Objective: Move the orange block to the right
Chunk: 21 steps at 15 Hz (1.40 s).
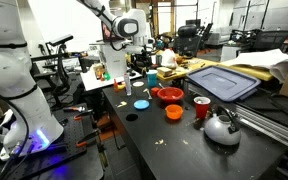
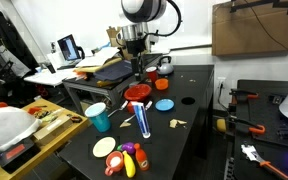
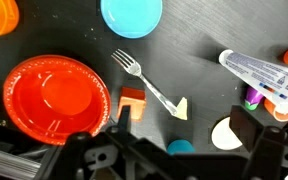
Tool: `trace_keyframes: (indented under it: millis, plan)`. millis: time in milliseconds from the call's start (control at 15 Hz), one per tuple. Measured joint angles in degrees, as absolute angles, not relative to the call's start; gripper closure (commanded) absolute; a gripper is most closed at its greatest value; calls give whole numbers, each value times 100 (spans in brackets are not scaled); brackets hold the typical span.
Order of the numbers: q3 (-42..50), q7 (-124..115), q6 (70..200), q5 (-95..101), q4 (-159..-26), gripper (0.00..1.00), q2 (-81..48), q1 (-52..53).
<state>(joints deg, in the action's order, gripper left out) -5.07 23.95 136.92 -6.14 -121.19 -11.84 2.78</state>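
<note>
On a black table in a cluttered lab, the block lies between red bowl and fork. The gripper hangs well above, jaws seemingly spread, holding nothing.

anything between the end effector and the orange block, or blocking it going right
Nothing sits between the open end effector and the orange block. In the wrist view a fork lies close along its right side, with a tan wedge beyond.
</note>
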Motion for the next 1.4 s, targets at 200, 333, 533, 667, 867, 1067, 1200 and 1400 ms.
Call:
trace_keyframes:
  millis: [200,333,533,667,867,1067,1200,1400]
  plan:
    - [-662,2876,13770,-636,-11812,0,-1653,266]
    - [-728,3181,13770,-620,-11595,0,-1957,235]
    - [-802,3776,13770,-488,-11275,0,-2392,95]
    - [-809,4208,13769,-280,-11058,0,-2668,-7]
    - [-813,4838,13769,57,-10759,0,-3042,-120]
    - [-867,5365,13774,304,-10557,0,-3257,-124]
    - [-989,5668,13800,375,-10517,0,-3258,-121]
    - [-1157,6030,13853,403,-10478,0,-3254,-92]
